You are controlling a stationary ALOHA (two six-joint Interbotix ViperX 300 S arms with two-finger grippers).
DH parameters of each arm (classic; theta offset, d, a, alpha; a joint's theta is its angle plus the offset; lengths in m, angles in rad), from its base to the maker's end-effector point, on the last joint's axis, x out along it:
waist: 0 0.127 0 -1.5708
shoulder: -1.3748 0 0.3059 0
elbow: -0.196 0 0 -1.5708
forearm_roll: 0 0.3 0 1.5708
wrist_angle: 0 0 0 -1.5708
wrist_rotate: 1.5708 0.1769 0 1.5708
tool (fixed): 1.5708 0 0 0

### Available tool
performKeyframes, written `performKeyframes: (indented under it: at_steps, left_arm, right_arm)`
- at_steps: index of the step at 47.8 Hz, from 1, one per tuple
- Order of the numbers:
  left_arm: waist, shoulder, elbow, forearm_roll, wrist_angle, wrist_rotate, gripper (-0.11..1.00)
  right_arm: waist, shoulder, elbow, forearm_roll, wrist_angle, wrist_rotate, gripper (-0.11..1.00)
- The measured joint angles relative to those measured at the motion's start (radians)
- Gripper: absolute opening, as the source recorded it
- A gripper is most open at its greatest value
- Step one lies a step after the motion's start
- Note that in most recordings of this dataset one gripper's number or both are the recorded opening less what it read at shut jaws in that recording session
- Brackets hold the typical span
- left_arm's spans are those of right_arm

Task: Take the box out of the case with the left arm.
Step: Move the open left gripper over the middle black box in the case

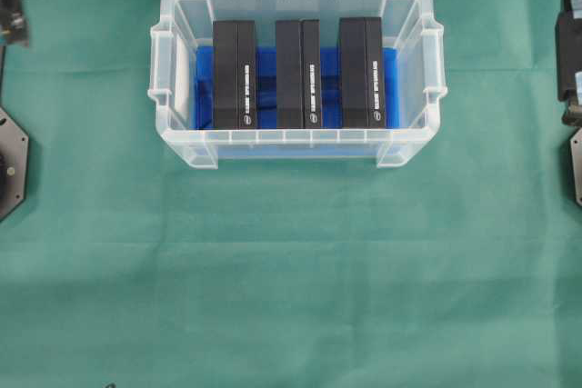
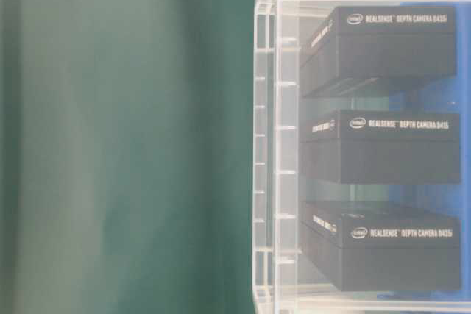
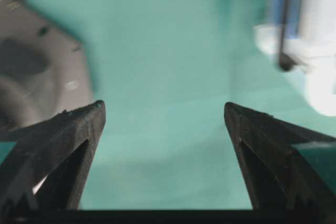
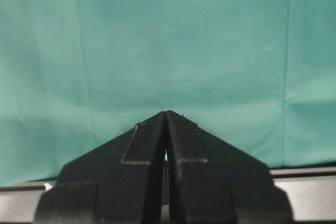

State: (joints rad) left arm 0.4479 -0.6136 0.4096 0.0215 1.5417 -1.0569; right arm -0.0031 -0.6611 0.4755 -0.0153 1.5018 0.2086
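Overhead view: the case (image 1: 297, 147), a clear plastic tub with rim handles and a blue liner (image 1: 265, 61) at its bottom, stands on the green-covered bench (image 1: 291, 270) in the upper middle of the scene. Three black boxes stand inside it in a row — the left box (image 1: 235, 74), the middle box (image 1: 299, 74) and the right box (image 1: 363, 72) — apart from one another, with liner showing between them. Table-level view: the same boxes appear through the case wall (image 2: 276, 145), each printed with white lettering on its edge. Left wrist view: the left gripper (image 3: 165, 109) hangs over bare green cloth, its fingers (image 3: 68, 135) spread wide and released, nothing between them; a blurred corner of the case (image 3: 294, 30) lies at upper right, well apart from the fingertips. Right wrist view: the right gripper (image 4: 166, 113) is over bare cloth — fingers (image 4: 144, 140) clenched together, grasping nothing.
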Motion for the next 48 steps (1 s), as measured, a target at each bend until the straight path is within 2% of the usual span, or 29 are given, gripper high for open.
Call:
performKeyframes:
  at_steps: [13, 48]
  left_arm:
    - [-0.084, 0.207, -0.143, 0.000, -0.091, -0.037, 0.96]
    - [-0.218, 0.733, -0.701, -0.002, -0.091, -0.060, 0.96]
  right_arm:
    - [0.000, 0.000, 0.002, 0.002, 0.000, 0.000, -0.01]
    - [0.000, -0.002, 0.000, -0.031, 0.003, 0.002, -0.01]
